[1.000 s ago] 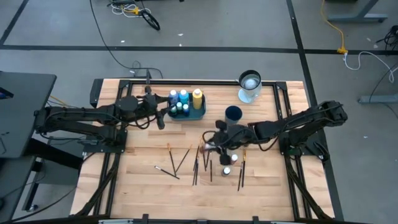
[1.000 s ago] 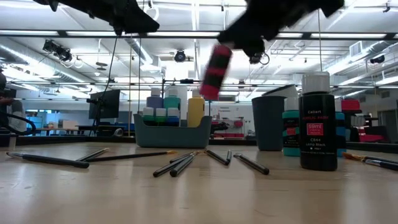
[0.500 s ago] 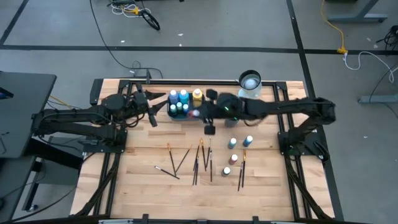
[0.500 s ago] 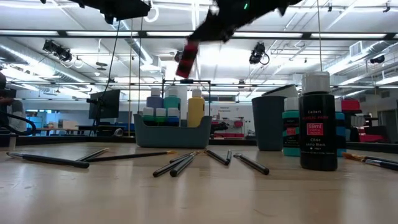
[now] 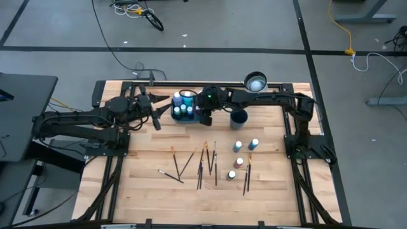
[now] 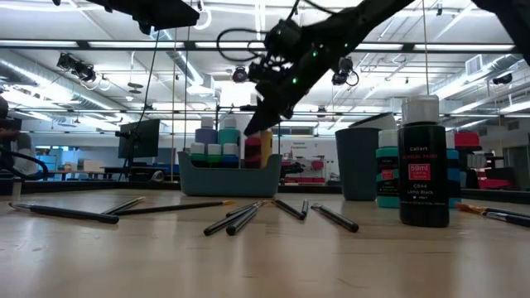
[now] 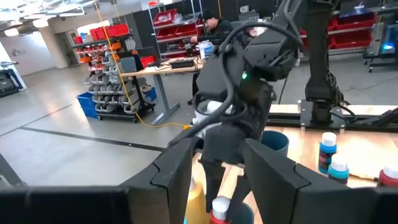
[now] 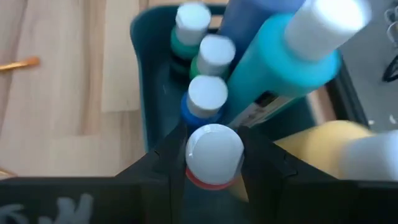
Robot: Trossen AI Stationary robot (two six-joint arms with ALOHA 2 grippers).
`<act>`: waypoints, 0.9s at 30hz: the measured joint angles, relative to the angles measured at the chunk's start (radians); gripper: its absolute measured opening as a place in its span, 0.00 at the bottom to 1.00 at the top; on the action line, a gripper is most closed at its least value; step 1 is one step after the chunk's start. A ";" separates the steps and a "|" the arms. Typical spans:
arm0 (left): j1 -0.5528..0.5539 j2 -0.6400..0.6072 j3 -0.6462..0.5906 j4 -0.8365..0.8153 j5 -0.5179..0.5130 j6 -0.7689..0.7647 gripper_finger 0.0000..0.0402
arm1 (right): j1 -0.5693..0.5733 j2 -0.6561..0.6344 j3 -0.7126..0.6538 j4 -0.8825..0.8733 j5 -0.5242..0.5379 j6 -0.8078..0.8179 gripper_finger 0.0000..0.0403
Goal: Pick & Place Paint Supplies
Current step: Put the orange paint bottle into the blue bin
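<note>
A teal tray (image 5: 191, 119) at the table's far middle holds several paint bottles (image 8: 205, 96), among them a tall yellow one (image 6: 263, 149). My right gripper (image 8: 214, 158) reaches over the tray from the right and is shut on a red paint bottle with a white cap (image 8: 214, 148). My left gripper (image 5: 156, 119) hovers open to the left of the tray, holding nothing. A few more bottles (image 5: 238, 145) stand on the wood at the right. Several dark-handled brushes (image 5: 202, 164) lie flat at the table's middle. My right gripper pinches the red bottle just under its white cap, at the red neck (image 8: 200, 180), between its two fingers (image 8: 166, 155). The fingers slant down from the table's right side. The bottle stands roughly upright with its lower part (image 6: 253, 151) behind the tray's wall; its foot is hidden.
A dark blue cup (image 5: 239, 116) stands just right of the tray. A clear container with a black rim (image 5: 255, 83) sits at the far edge. A black-labelled bottle (image 6: 423, 161) stands close to the low camera. Bare wood lies at the near left.
My right gripper has swung the red bottle from above the brushes toward the far edge and the left. It has tipped downward and lowered the bottle in among the tray's bottles. My left gripper has drawn back a little toward the table's left edge.
</note>
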 joint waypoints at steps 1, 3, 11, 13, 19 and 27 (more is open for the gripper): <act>0.000 0.000 0.000 -0.004 0.000 0.000 0.38 | -0.004 0.012 0.000 0.004 0.000 0.001 0.30; 0.000 0.000 0.000 -0.011 0.000 0.000 0.38 | -0.011 0.039 0.000 0.013 -0.001 0.000 0.30; 0.001 0.000 0.000 -0.014 0.000 0.000 0.38 | -0.027 0.104 0.004 0.093 0.030 -0.033 0.33; 0.001 0.000 0.000 -0.014 0.000 0.000 0.38 | -0.029 0.112 0.004 0.109 0.033 -0.046 0.34; 0.001 0.000 0.000 -0.019 -0.001 0.000 0.38 | -0.033 0.115 0.002 0.119 0.023 -0.049 0.37; 0.001 0.000 0.000 -0.020 -0.005 0.000 0.38 | -0.029 0.115 0.001 0.127 0.022 -0.050 0.38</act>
